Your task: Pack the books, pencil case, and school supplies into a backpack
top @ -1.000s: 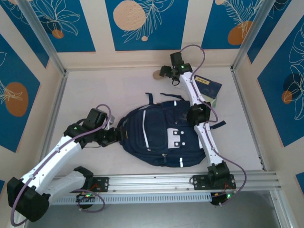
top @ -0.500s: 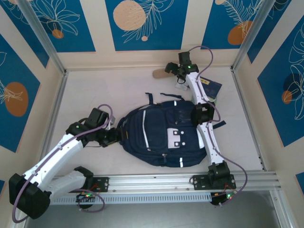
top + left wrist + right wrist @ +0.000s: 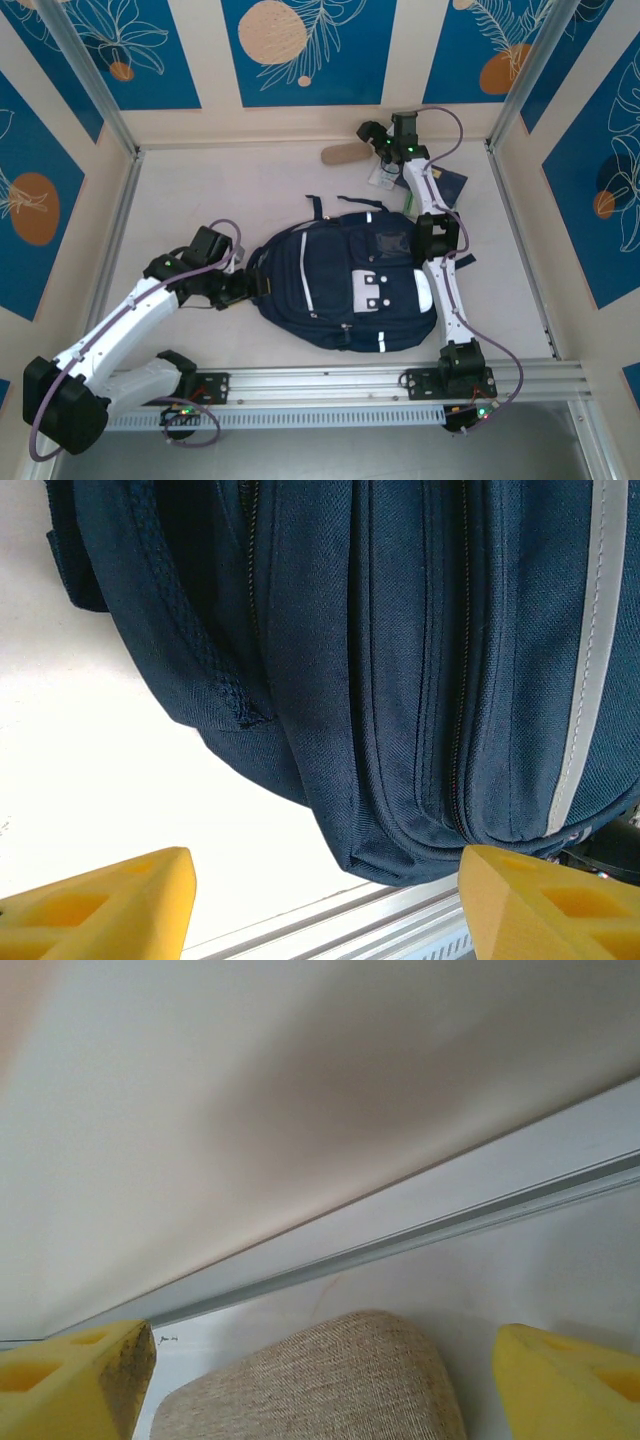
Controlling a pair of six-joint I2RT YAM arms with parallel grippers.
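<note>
White tabletop (image 3: 220, 190), blue leaf-print walls (image 3: 110, 50); navy backpack (image 3: 345, 285) lies flat mid-table. Left gripper (image 3: 240, 288) jaws apart beside its end; right gripper (image 3: 368, 135) jaws spread at the pencil case (image 3: 343, 153) by the back wall, nothing gripped.

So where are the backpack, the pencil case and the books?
backpack (image 3: 325, 262): top view, front panel.
pencil case (image 3: 320, 1385): right wrist view, rounded end.
books (image 3: 457, 187): top view, navy cover beside the right arm.
</note>
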